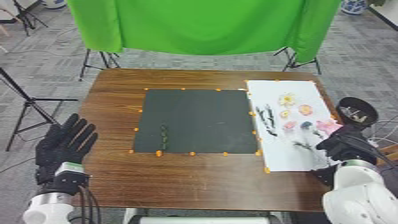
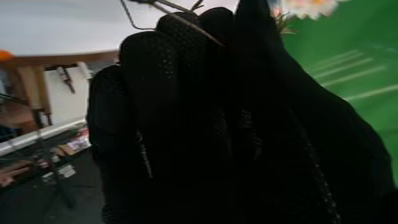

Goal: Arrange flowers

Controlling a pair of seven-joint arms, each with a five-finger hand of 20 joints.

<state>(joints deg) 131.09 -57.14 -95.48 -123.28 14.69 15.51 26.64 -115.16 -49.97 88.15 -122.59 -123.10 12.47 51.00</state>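
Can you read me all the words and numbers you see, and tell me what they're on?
There are none that I can read.
Pale patch by the left hand: too small to tell if it has words.
Small coloured things in the background: too small to read.
Dark mat: no words that I can make out.
White sheet under the flowers: none that I can make out.

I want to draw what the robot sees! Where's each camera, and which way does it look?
Head view: on the robot's head, looking forward and down at the brown table; the black-gloved left hand and right hand show.
Right wrist view: on the right wrist, looking along that hand's upright black glove.
Both share: the right hand and green cloth.
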